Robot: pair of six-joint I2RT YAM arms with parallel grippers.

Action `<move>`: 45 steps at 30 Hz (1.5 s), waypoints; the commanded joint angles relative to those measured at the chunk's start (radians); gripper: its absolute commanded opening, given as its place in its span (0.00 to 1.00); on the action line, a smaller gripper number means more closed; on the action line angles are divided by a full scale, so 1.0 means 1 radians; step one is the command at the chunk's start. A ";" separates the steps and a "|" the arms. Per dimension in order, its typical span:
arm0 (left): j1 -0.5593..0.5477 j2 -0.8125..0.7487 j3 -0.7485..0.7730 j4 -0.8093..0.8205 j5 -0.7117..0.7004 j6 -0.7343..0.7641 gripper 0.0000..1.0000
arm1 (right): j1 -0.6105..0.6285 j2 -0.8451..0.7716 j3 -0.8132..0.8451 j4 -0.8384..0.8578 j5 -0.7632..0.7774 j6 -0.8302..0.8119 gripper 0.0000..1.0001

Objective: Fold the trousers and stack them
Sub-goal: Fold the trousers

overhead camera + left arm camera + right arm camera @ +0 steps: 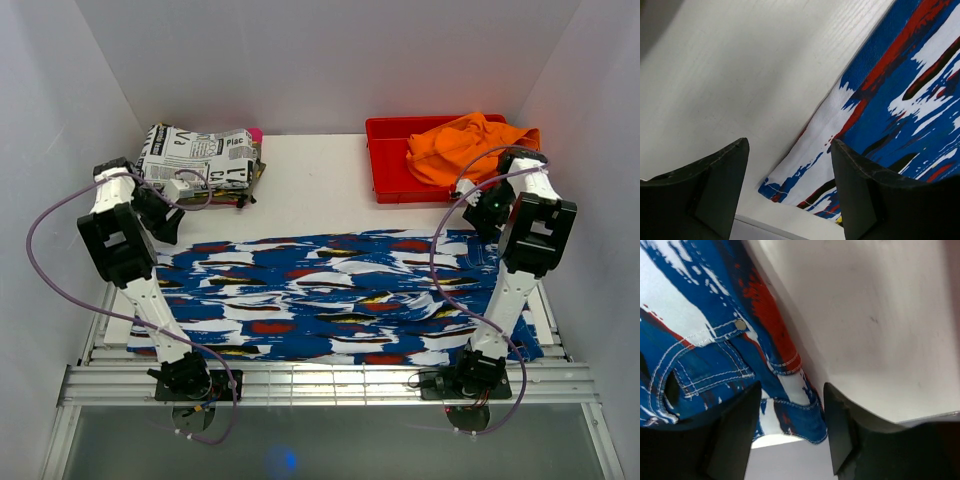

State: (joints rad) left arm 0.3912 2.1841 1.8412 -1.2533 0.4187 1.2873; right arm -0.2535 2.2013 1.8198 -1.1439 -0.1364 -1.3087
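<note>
"Two things I want to know: where do the trousers (330,295) lie, and how does each tool stand?"

"The trousers are spread flat on the white counter (320,190), their length running left to right. They fill most of its near half, and their near edge comes close up to the metal rails (330,380)."

"Which end is which?"

"The waist is to the right. The right wrist view shows a stitched pocket (700,365) and a small metal rivet (741,325). The hem end is to the left, and its far corner shows white and blue against the bare counter."

"And the left tool (789,150)?"

"Wide. Its two dark fingers stand apart above that far left hem corner. Nothing is between them, and only the counter and the corner show below."

"The right tool (792,390)?"

"Also apart, over the far right corner at the waistband. The cloth's corner shows in the gap. I cannot tell whether the fingers touch the cloth, but they are not pressed together on it."

"What else is on the counter?"

"At the far left is a folded newspaper-print cloth (200,158) in black and white, apart from the trousers. At the far right is a red bin (385,150) with an orange cloth (465,145) bunched in it and spilling over its right side."
</note>
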 commanded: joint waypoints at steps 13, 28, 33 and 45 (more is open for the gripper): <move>0.055 0.054 -0.107 -0.018 -0.167 0.205 0.63 | -0.004 -0.008 -0.001 -0.010 0.132 -0.235 0.08; 0.046 0.192 0.340 0.157 -0.133 -0.100 0.00 | -0.015 0.012 0.355 0.029 0.074 -0.121 0.08; 0.070 0.111 0.352 0.176 -0.072 -0.127 0.00 | -0.032 -0.077 0.329 0.033 0.006 -0.119 0.08; 0.251 -0.461 -0.290 0.233 0.123 -0.040 0.00 | -0.159 -0.469 -0.078 0.050 -0.138 -0.263 0.08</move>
State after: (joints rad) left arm 0.5716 1.9190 1.6913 -1.0580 0.5610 1.1431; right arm -0.3519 1.8534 1.8286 -1.1316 -0.3065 -1.4765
